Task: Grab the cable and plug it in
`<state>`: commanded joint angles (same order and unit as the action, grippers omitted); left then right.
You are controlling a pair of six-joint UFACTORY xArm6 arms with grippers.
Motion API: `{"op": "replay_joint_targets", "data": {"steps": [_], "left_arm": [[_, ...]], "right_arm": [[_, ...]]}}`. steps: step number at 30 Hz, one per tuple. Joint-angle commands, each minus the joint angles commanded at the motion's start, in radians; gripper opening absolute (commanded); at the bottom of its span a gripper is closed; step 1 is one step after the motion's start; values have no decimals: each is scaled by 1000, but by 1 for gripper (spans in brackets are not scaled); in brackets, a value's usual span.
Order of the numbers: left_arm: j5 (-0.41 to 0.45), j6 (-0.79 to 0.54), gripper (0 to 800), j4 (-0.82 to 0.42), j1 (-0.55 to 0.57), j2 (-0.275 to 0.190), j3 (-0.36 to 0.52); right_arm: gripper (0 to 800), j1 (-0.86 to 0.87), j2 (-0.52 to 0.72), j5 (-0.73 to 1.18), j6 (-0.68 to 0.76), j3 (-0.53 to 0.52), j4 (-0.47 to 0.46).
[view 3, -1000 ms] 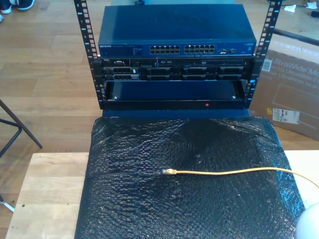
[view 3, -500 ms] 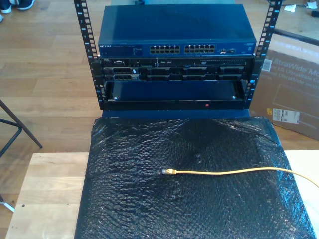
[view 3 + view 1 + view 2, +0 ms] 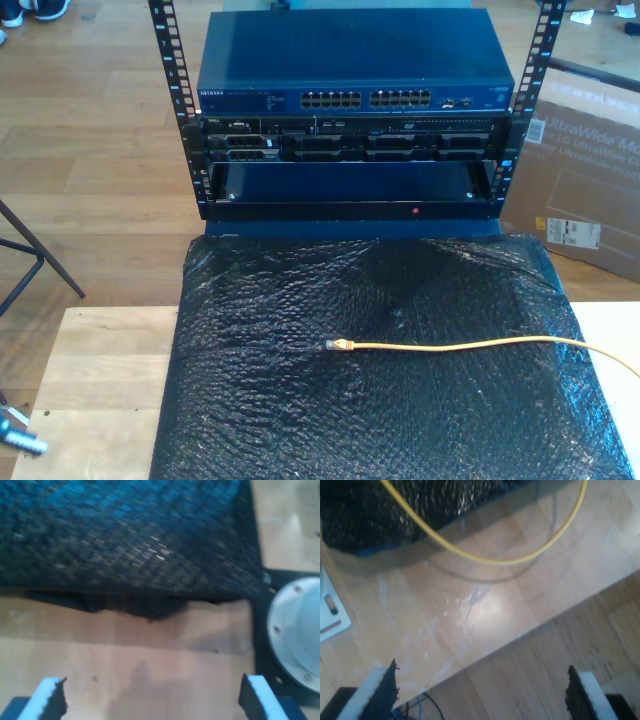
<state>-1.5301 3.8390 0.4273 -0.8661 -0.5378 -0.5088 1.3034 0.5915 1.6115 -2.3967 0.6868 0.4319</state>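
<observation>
Yellow-orange cable (image 3: 470, 345) lies flat on black bubble wrap (image 3: 300, 420), long axis crosswise, clear plug (image 3: 331, 344) toward the exterior view's left, below the network switch (image 3: 355, 88). My first gripper (image 3: 150, 700) gapes wide, empty; my second gripper (image 3: 482, 692) likewise, cable loop well ahead of its jaws.

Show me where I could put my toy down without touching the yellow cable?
Free: the black mat on either side of the cable, and the bare wooden table at the exterior view's left. Crowded: the cable's line and the rack behind.
</observation>
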Motion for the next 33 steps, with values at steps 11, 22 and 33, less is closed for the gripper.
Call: {"op": "replay_joint_targets", "data": {"steps": [11,22,33], "left_arm": [[26,120,800,9,92,6,-23],[57,176,800,9,117,11,-8],[52,173,800,9,115,12,0]], "right_arm": [[799,-173,-32,15,173,49,83],[799,-344,-63,31,304,89,147],[799,-480,-63,29,442,190,183]]}}
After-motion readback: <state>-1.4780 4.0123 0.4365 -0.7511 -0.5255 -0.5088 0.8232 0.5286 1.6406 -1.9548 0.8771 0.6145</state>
